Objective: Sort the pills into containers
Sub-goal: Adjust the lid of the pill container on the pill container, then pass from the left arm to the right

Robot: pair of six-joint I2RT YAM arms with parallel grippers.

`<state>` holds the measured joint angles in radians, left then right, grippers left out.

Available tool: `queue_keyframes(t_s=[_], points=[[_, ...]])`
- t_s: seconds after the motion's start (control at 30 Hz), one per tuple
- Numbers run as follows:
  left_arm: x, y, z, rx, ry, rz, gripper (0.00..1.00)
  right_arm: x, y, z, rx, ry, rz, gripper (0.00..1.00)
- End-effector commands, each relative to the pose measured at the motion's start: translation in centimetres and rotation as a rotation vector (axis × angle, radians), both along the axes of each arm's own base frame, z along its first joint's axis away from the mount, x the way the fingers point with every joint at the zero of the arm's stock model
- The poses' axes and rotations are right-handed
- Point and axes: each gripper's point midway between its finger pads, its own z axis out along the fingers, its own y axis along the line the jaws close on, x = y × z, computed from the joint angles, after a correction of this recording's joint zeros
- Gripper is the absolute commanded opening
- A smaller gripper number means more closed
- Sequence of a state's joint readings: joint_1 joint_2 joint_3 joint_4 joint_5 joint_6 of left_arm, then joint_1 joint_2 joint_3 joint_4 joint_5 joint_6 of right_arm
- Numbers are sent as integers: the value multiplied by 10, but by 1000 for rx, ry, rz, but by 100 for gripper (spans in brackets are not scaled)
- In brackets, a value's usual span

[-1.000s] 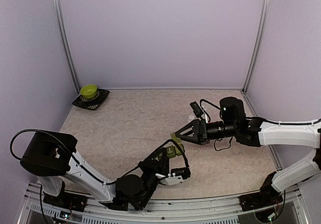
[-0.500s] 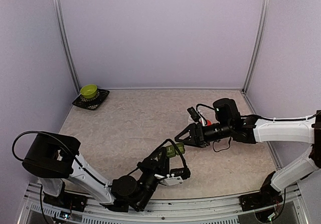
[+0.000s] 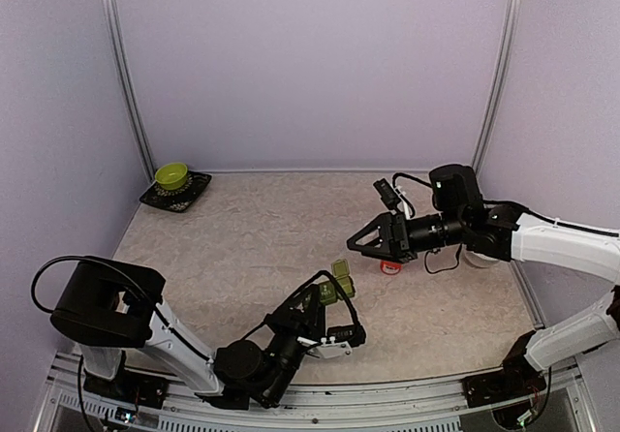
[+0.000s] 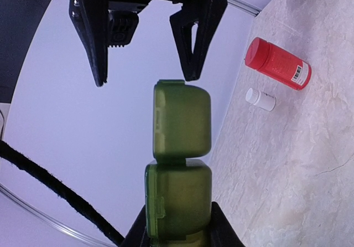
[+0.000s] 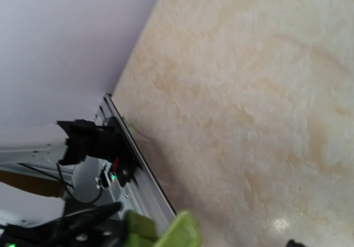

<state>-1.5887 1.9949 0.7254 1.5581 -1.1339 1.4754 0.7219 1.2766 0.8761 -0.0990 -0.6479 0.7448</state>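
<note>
My left gripper [image 3: 326, 296] is shut on the dark green containers strip [image 3: 338, 277] and holds it up off the table, end pointing at the right arm. In the left wrist view the strip [image 4: 181, 147] rises from between my fingers [image 4: 221, 233]. My right gripper [image 3: 361, 243] is open and empty, a short way beyond the strip's far end; its two black fingers [image 4: 191, 34] show spread above the strip. The right wrist view shows only a blurred green edge of the strip [image 5: 178, 231]. No loose pills show.
A red bottle [image 3: 390, 265] stands on the table under the right arm, also in the left wrist view [image 4: 276, 64], with a tiny white bottle [image 4: 260, 98] beside it. A green bowl [image 3: 171, 174] on a dark tray [image 3: 194, 193] stands at the back left.
My right gripper has pulled back up and to the right, away from the strip's end, uncovering the red bottle. The left gripper still holds the strip, nearly still.
</note>
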Motion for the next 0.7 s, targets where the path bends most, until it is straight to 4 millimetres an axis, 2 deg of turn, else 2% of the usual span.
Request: queue_keyframes(t_s=[0.0, 0.2, 0.47, 0.67], points=[[4, 6, -1, -18, 0, 15, 18, -8, -8, 13, 12, -10, 21, 83], [6, 5, 1, -16, -5, 19, 18, -26, -9, -11, 37, 83, 51, 80], [5, 2, 3, -3, -19, 19, 18, -46, 10, -15, 73, 155, 141, 80], [5, 1, 3, 3, -22, 20, 18, -53, 21, -14, 92, 169, 179, 79]])
